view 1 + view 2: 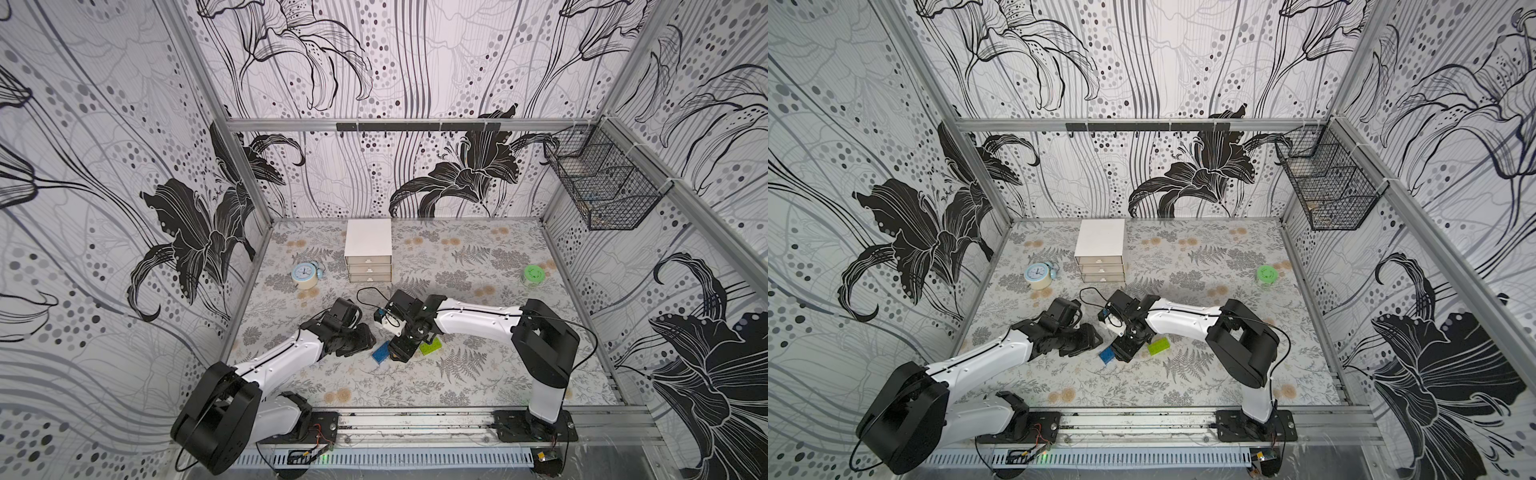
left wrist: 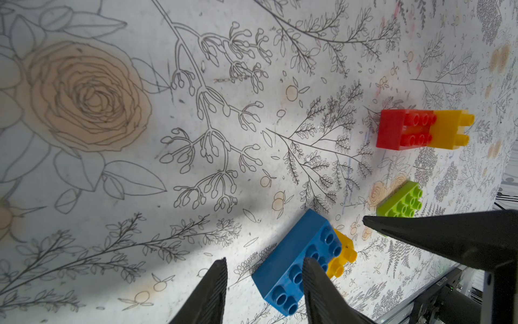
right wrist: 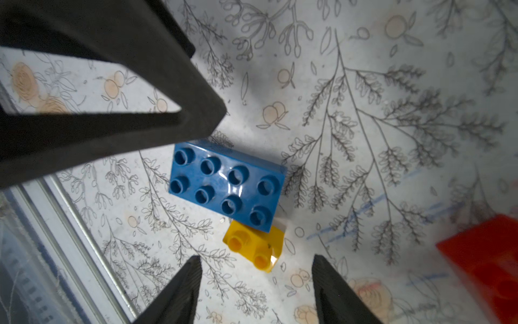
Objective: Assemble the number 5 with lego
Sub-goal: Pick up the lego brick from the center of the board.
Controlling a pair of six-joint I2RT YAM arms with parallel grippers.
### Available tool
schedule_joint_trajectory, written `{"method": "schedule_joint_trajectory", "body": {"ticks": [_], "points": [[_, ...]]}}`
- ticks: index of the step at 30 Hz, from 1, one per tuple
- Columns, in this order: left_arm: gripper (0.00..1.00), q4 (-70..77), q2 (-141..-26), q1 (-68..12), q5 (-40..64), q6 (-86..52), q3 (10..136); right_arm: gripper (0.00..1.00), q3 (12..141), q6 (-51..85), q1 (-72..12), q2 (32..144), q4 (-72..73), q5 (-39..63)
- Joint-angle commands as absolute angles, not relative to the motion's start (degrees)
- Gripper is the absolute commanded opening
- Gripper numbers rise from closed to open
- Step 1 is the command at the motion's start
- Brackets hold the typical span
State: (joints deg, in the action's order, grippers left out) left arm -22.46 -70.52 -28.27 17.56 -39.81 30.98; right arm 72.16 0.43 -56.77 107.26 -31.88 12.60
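The right tool [image 3: 256, 257] hangs low over the flower-printed bench [image 3: 364, 84]. Its ribbed black fingers are moderately apart, with nothing between them. The left tool [image 2: 265, 261] is likewise parted and empty.

Just ahead of the right tool lies the glossy blue rectangular plastic brick [image 3: 227, 185], its eight hollow studs facing up. One left fingertip hovers close to its far corner. A small yellow plastic brick [image 3: 246, 238] is tucked at another corner; I cannot tell whether it is pressed home.

The number 5 is not yet built. The red rectangular plastic brick [image 2: 398, 129] lies apart with a second small yellow brick [image 2: 451, 129] on one end. The lime-green studded brick [image 2: 400, 202] sits loose near both pairs.

To do this step well, I judge the right tool should close squarely on the blue brick's long smooth sides, not its studs. The hard, slick plastic may skate on the bench, so the left tool should brace it.
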Motion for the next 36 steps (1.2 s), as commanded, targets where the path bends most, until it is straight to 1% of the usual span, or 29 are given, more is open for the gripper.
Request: {"method": "schedule_joint_trajectory", "body": {"ticks": [1,9,16,20,23,26,29,32,36], "points": [[0.48,-20.6,-70.1,-27.7,17.6,-39.2,30.6,0.66,74.7,-3.4,-57.5,109.4,-33.2,11.2],[0.48,-20.3,-70.6,-27.3,17.8,-39.1,30.8,0.63,78.0,-5.2,-58.4,112.5,-36.8,11.4],[0.48,-19.8,-71.2,-27.2,18.0,-38.9,30.8,0.62,76.7,-4.4,-59.4,111.4,-38.4,12.0],[0.48,-19.4,-72.0,-27.1,18.2,-38.7,30.9,0.59,76.2,-4.0,-60.2,110.8,-39.0,12.3],[0.47,-19.3,-72.4,-27.0,18.5,-38.6,31.0,0.56,76.3,-3.6,-60.7,110.6,-39.5,12.3],[0.47,-19.2,-72.4,-27.0,18.5,-38.7,30.9,0.48,76.7,-3.4,-61.0,110.7,-40.1,12.5],[0.47,-19.1,-72.3,-27.0,18.6,-38.8,30.7,0.46,77.0,-3.6,-61.4,110.9,-40.7,12.6],[0.47,-19.2,-72.1,-27.0,18.6,-38.8,30.6,0.46,77.4,-3.8,-61.8,111.1,-41.0,12.1],[0.47,-19.1,-72.2,-27.0,18.5,-38.8,30.6,0.51,77.9,-3.5,-62.1,111.5,-40.0,9.3]]}}
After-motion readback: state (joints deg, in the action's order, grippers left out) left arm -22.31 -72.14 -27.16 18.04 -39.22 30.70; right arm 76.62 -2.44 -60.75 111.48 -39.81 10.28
